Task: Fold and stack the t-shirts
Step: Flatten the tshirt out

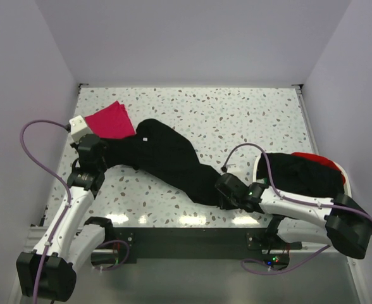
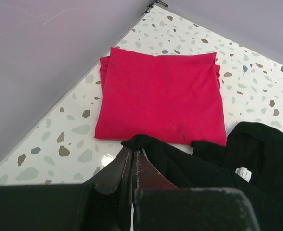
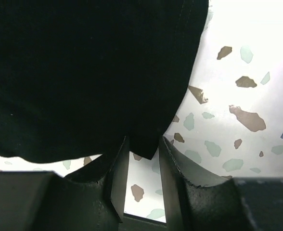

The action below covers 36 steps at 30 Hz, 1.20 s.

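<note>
My left arm reaches forward and outward, the left gripper (image 2: 133, 154) pinched tight on the neck-end hem of the black t-shirt (image 1: 170, 158). My right arm lies low, bent inward, the right gripper (image 3: 144, 147) still partly open around a corner at the shirt's other end. The shirt lies diagonally across the glossy speckled table (image 1: 249, 114), soft, matte and rumpled. The magenta t-shirt (image 2: 160, 96), a flat neat rectangle, lies just beyond the left gripper. A white tub (image 1: 257, 171) on the right holds black and red cloth (image 1: 303, 171).
</note>
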{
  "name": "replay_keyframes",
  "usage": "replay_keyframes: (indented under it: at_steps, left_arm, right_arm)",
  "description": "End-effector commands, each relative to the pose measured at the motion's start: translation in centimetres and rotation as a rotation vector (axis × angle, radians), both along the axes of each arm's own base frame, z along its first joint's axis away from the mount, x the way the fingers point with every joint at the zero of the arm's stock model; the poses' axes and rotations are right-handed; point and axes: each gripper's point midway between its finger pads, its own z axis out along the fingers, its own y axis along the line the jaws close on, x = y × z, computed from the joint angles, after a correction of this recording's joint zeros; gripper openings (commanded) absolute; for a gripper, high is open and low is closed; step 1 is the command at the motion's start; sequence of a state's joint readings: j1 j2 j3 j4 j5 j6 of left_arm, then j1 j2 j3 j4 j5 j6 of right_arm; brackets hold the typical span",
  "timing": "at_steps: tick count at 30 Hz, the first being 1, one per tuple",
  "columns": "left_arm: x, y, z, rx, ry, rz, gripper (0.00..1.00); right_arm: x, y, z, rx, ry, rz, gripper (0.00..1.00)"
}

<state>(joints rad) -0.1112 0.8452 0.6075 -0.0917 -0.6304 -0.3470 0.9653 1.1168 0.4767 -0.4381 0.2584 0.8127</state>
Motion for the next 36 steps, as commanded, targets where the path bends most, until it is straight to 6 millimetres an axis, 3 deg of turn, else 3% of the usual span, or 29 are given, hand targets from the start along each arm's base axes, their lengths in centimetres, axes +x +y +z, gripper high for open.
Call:
replay_keyframes:
  at_steps: [1, 6, 10, 11, 15, 19, 24, 27, 28, 29, 31, 32, 34, 36]
  left_arm:
    - [0.2, 0.4, 1.4, 0.006, -0.059, 0.009, 0.0]
    - [0.3, 0.3, 1.3, 0.004, -0.059, 0.002, 0.0]
    - [0.4, 0.0, 1.3, -0.002, -0.061, -0.012, 0.0]
    - [0.4, 0.0, 1.3, -0.002, -0.061, -0.017, 0.0]
    - [0.8, -0.6, 1.1, -0.013, -0.063, -0.049, 0.0]
    - [1.9, -1.9, 1.2, -0.045, -0.089, -0.115, 0.0]
    - [3.6, -4.9, 1.3, -0.113, -0.108, -0.269, 0.0]
    - [4.0, -5.7, 4.1, -0.136, -0.161, -0.312, 0.0]
    - [4.1, -5.8, 6.1, -0.136, -0.195, -0.318, 0.0]
    - [3.9, -6.0, 7.4, -0.139, -0.219, -0.325, 0.0]
    - [3.1, -5.9, 11.9, -0.143, -0.32, -0.328, 0.0]
    - [2.6, -5.8, 12.7, -0.149, -0.328, -0.325, 0.0]
    - [1.2, -5.9, 17.0, -0.148, -0.419, -0.342, 0.0]
    - [-0.1, -5.9, 20.0, -0.143, -0.478, -0.352, 0.0]
  right_arm:
    - [-0.1, -0.8, -0.5, -0.072, 0.006, -0.04, 0.33]
    - [-0.7, -1.2, -1.2, -0.109, 0.033, -0.05, 0.22]
    - [-0.9, -0.9, -1.7, -0.109, 0.046, -0.042, 0.01]
    - [-0.8, -0.6, -1.5, -0.101, 0.045, -0.035, 0.0]
    - [0.2, -0.2, 0.3, -0.094, -0.003, -0.032, 0.0]
    - [2.5, -0.3, 4.0, -0.105, -0.123, -0.052, 0.0]
    - [7.3, 0.5, 11.1, -0.033, -0.32, -0.11, 0.0]
    - [9.7, 0.5, 16.3, 0.012, -0.425, -0.138, 0.0]
    - [10.1, 0.4, 17.8, 0.026, -0.454, -0.142, 0.0]
    - [10.7, 0.6, 20.8, 0.055, -0.508, -0.138, 0.0]
    - [11.0, 0.1, 24.5, 0.09, -0.575, -0.146, 0.0]
    - [11.2, 0.1, 27.9, 0.13, -0.632, -0.14, 0.0]
    - [10.9, -0.4, 31.8, 0.186, -0.703, -0.138, 0.0]
    - [10.6, -0.8, 36.4, 0.24, -0.797, -0.113, 0.0]
